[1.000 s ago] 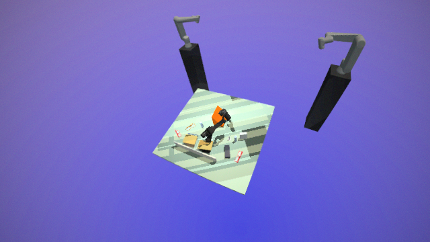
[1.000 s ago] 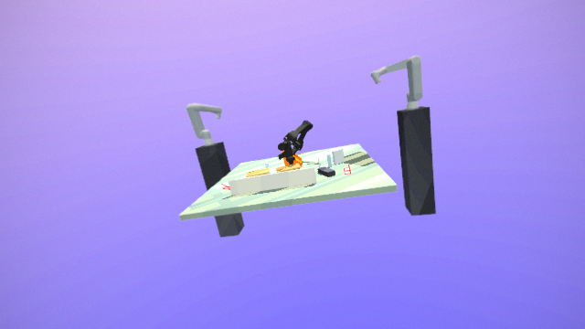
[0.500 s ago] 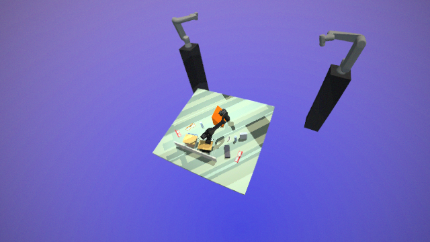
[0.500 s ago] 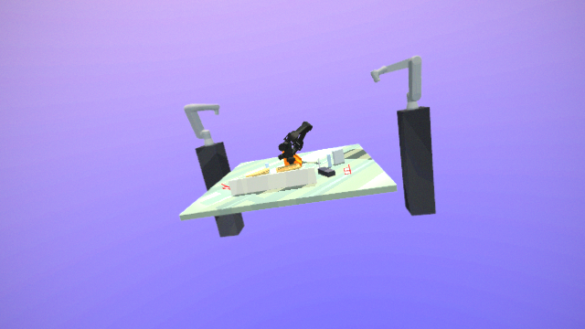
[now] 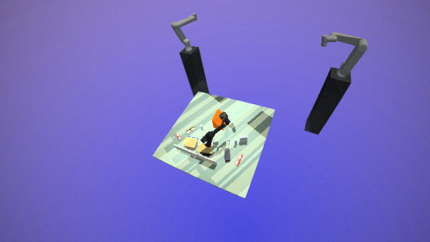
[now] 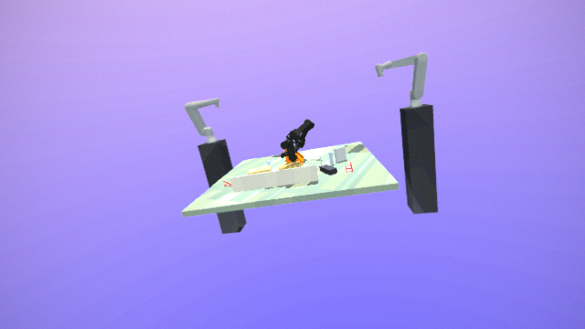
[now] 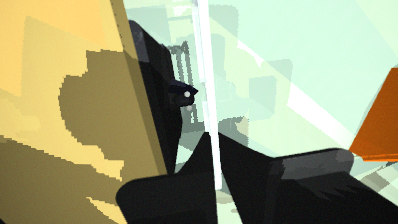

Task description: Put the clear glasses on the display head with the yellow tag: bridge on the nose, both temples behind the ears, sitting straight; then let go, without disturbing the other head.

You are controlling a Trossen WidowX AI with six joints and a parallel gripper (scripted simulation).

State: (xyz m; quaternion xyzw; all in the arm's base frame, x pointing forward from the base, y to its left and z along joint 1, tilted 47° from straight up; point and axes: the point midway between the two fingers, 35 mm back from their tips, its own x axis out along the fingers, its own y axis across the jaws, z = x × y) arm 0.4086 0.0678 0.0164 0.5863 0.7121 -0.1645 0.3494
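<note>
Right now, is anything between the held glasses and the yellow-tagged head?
Cannot say for sure: the gripper grips the clear glasses, but I cannot pick out that head. A tan block looms close on the wrist view's left, an orange block right.

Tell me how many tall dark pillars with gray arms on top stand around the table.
2: one pillar stands behind the table's far corner, the other pillar stands apart off its right side. None seems hidden in the top view.
</note>
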